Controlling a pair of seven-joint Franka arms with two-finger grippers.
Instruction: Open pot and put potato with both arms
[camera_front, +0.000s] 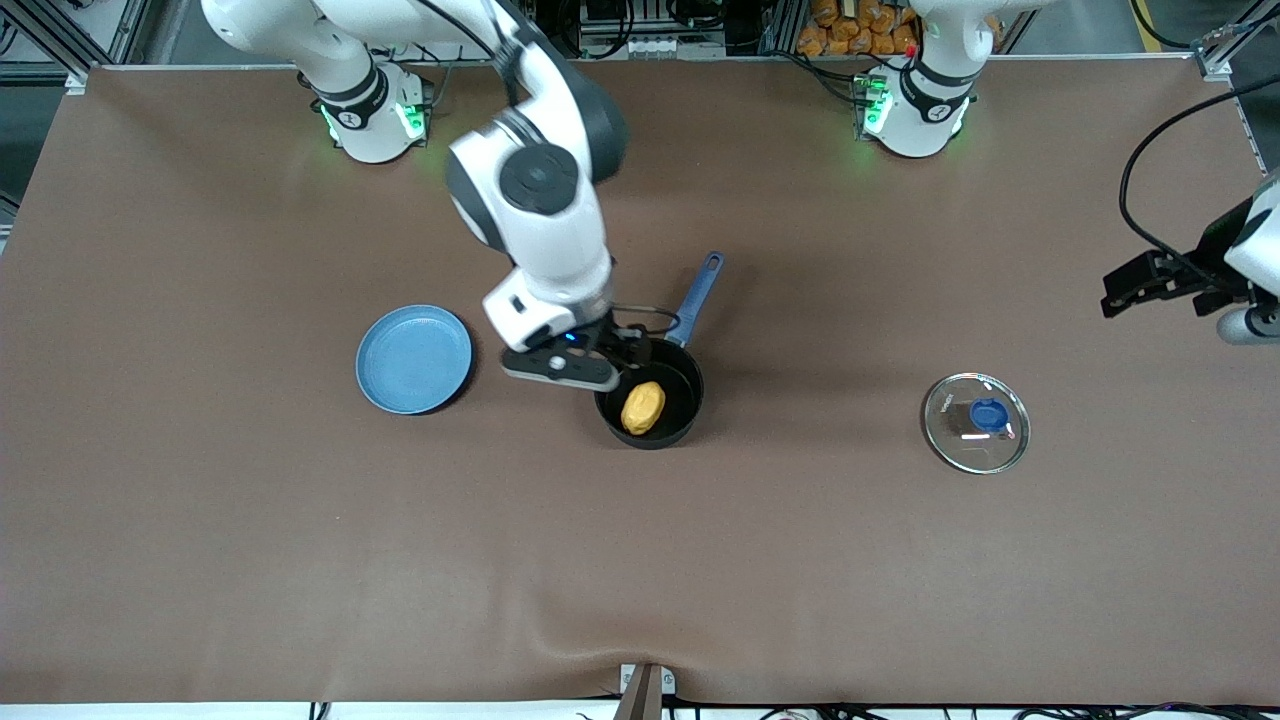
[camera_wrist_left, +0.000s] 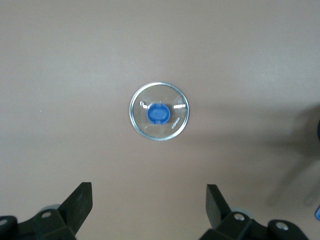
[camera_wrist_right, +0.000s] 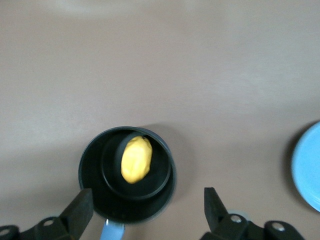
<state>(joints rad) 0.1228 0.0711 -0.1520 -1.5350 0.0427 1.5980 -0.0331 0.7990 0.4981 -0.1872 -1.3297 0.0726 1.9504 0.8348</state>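
I take the black saucepan (camera_front: 650, 398) as my landmark, sitting near the middle of the brown table (camera_front: 200, 560). The potato (camera_front: 643, 407) lies inside it on the bottom, untouched by either gripper, and my right wrist view shows it there too (camera_wrist_right: 136, 160) in the open pan (camera_wrist_right: 127, 175). The pan's blue handle (camera_front: 697, 296) points away from the front camera toward the robot bases. The glass lid (camera_front: 976, 422) with its blue knob (camera_front: 988, 414) lies flat on the table, well apart from the saucepan toward the left arm's end. The light-blue plate (camera_front: 414, 359) sits near the saucepan toward the right arm's end. My right gripper (camera_front: 622, 352) hovers over the saucepan's rim, fingers (camera_wrist_right: 80, 210) spread wide and empty. My left gripper (camera_front: 1150, 285) waits up over the table near its left-arm edge, fingers (camera_wrist_left: 80, 202) also wide apart, the lid (camera_wrist_left: 160, 111) below it.
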